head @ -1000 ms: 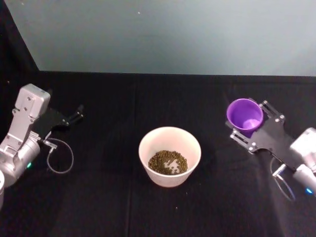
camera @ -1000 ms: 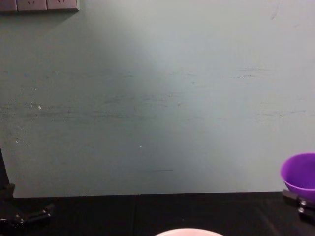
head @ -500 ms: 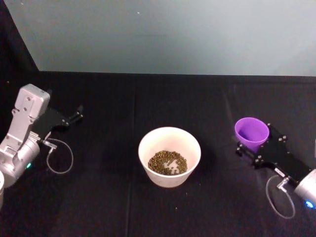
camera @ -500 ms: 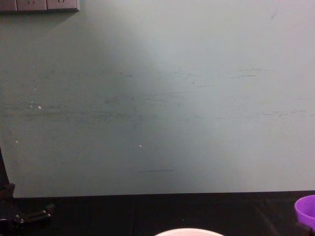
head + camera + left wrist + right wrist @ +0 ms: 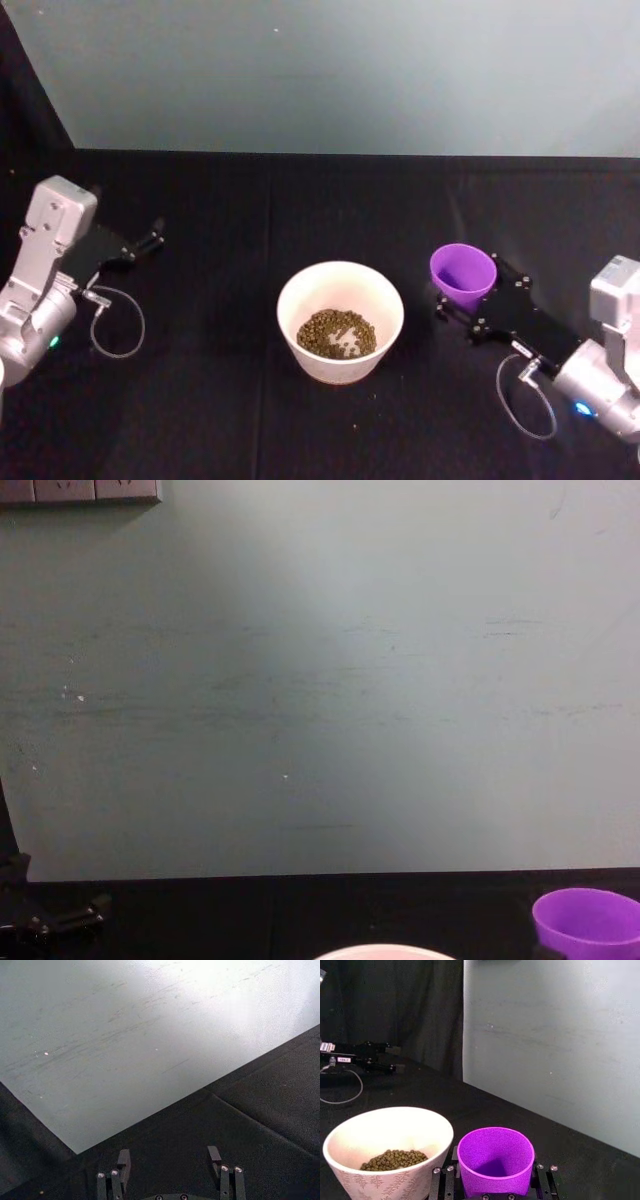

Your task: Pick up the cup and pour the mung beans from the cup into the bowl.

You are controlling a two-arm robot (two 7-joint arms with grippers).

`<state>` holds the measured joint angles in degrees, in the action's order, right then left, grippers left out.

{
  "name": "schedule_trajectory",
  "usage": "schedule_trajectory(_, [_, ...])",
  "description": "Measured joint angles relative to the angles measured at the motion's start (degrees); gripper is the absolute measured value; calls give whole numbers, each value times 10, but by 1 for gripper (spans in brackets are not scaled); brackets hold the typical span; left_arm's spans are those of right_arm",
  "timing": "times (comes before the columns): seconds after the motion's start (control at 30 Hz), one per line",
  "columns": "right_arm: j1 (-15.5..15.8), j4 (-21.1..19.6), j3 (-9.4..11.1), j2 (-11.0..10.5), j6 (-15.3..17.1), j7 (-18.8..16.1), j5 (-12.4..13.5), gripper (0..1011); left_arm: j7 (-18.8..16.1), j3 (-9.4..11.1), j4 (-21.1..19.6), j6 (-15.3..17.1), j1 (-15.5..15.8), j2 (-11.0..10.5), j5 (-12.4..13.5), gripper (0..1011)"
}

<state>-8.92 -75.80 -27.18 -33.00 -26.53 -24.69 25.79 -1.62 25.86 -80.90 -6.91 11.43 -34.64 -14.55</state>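
Cup (image 5: 463, 276) lower, in right pincer (image 5: 462, 300)

Your head camera looks down from above onto the black cloth-covered table (image 5: 300, 200), taking in the round white bowl (image 5: 341, 318) at centre and both arms at the sides. Your chest camera sits low and faces straight across to the pale grey-green wall panel (image 5: 330, 680); it catches just the bowl's far rim and the small bright purple plastic cup (image 5: 587, 922) at the right, both shared with the head view. Your left wrist camera looks past its own fingertips (image 5: 111, 1180) toward the far wall. Your right wrist camera sits close behind the cup, facing left across the bowl.
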Motion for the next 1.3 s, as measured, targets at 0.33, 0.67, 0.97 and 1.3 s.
schedule_trajectory(0.33, [-2, 0, 7, 9, 53, -1, 0, 741, 0, 0, 0, 0, 0, 0, 0, 1000])
schedule_trajectory(0.67, [-2, -13, 16, 12, 97, -18, 8, 739, 0, 0, 0, 0, 0, 0, 0, 1000])
schedule_trajectory(0.97, [-6, -13, 19, 17, 120, -24, 10, 739, 0, 0, 0, 0, 0, 0, 0, 1000])
schedule_trajectory(1.3, [-6, -13, 18, 17, 117, -24, 10, 862, 0, 0, 0, 0, 0, 0, 0, 1000])
